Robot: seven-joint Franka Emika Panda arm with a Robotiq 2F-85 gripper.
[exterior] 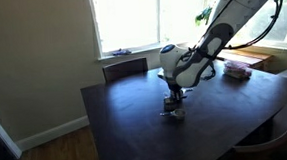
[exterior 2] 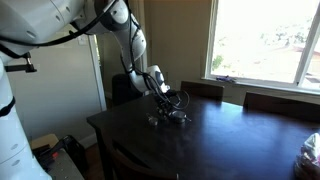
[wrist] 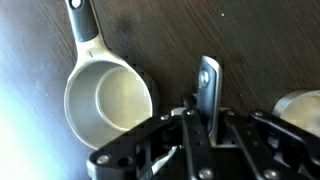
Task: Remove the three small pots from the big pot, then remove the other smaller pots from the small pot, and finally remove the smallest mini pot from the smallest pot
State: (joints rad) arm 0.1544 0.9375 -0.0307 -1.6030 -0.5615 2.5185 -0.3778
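Two far exterior views of table (exterior: 126, 121) (exterior 2: 235, 140); wrist close-up.

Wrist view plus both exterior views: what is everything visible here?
long-handled pot: one, silver, on the table, left in the wrist view.
second pot: one, silver, cut off at wrist view's right edge.
metal handle: one, silver, upright in the gripper; its pot hidden.
table: one, dark wood.
chairs: at least two, dark, window side.
pinkish stack: one, table's far side.
arm: one, white and black.
gripper: one, black, shut on the metal handle.
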